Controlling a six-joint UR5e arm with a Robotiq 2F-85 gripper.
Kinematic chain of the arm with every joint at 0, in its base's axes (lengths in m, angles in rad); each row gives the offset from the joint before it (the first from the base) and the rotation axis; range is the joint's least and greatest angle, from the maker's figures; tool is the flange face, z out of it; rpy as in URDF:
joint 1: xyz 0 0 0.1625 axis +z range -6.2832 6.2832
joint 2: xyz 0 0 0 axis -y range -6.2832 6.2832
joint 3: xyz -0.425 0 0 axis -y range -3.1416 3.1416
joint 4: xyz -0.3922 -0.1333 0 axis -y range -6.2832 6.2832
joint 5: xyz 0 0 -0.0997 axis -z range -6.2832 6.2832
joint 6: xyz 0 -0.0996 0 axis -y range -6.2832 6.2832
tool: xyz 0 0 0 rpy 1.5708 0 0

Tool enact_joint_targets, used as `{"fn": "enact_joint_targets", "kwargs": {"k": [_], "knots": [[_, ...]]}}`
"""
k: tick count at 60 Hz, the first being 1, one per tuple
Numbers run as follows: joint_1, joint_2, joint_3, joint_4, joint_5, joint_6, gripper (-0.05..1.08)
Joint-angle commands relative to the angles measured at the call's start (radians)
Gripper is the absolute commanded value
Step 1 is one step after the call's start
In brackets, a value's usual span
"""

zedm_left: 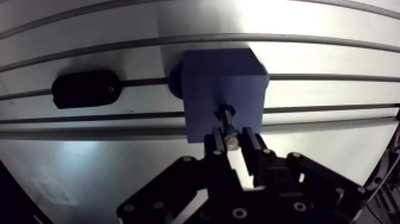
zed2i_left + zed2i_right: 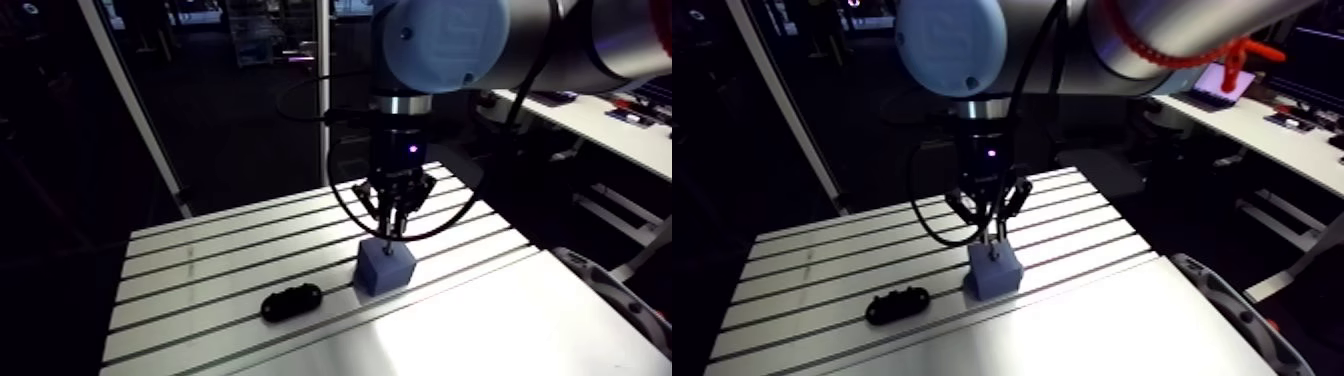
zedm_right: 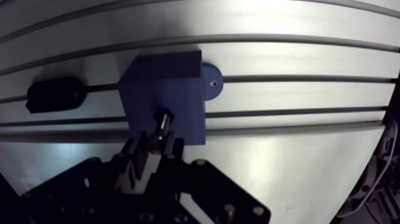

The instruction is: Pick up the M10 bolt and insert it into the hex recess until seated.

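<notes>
A blue block [image 1: 223, 95] with a dark recess in its top face stands on the slotted table [image 2: 200, 260]. My gripper [image 1: 233, 143] hangs right above it, shut on the M10 bolt [image 1: 229, 126]. The bolt points head down, and its lower end sits at or in the recess; its shank stays between the fingertips. In the arm view the gripper [image 2: 392, 228] stands just over the block [image 2: 384, 267], with the thin bolt reaching the block's top.
A black oblong part [image 2: 291, 301] lies on the table to the left of the block, across a slot. A round foot [image 3: 211, 82] sticks out from the block's base. The table's smooth front plate [image 2: 480, 340] lies nearer the camera.
</notes>
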Motion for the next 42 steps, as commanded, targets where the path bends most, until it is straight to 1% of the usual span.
{"fn": "enact_joint_targets", "kwargs": {"k": [1,42], "knots": [[0.0,0.001,0.001,-0.001,-0.001,0.0,1.07],[0.0,0.014,0.0,-0.005,0.0,0.001,1.07]]}}
